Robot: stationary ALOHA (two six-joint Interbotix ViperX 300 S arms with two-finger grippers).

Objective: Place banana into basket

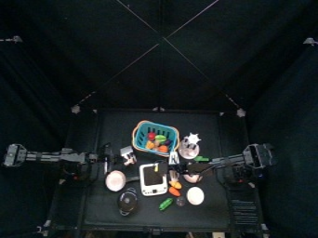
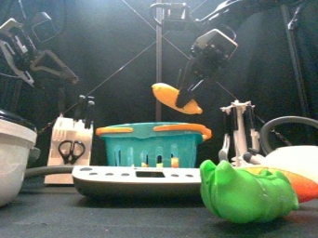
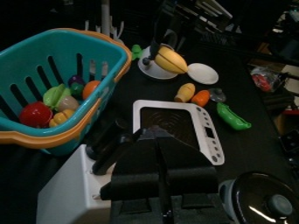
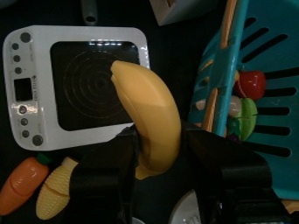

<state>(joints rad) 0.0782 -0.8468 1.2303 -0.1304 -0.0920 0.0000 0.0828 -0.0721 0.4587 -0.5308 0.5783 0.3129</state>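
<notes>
Holding: right gripper (image 4: 149,162), jaws closing on one banana (image 4: 146,109) near its lower end, fruit pinched between them.

Hanging: banana in the air above the white toy cooktop, not yet over the basket (image 2: 152,144); in the front view, floating above the basket's rim, toward 1 o'clock of it.

Pointing: banana's long axis running straight out from the jaws, free tip leading.

Lying: basket (image 4: 251,79) just beside the banana, at 3 o'clock of it in the right wrist view; a short sideways carry judged enough to bring the fruit over the opening.

Resting: left gripper (image 3: 163,179) low by the basket's near side, its jaws empty.

Counting: one banana, one teal basket already holding several toy fruits, one toy cooktop, two grippers.
</notes>
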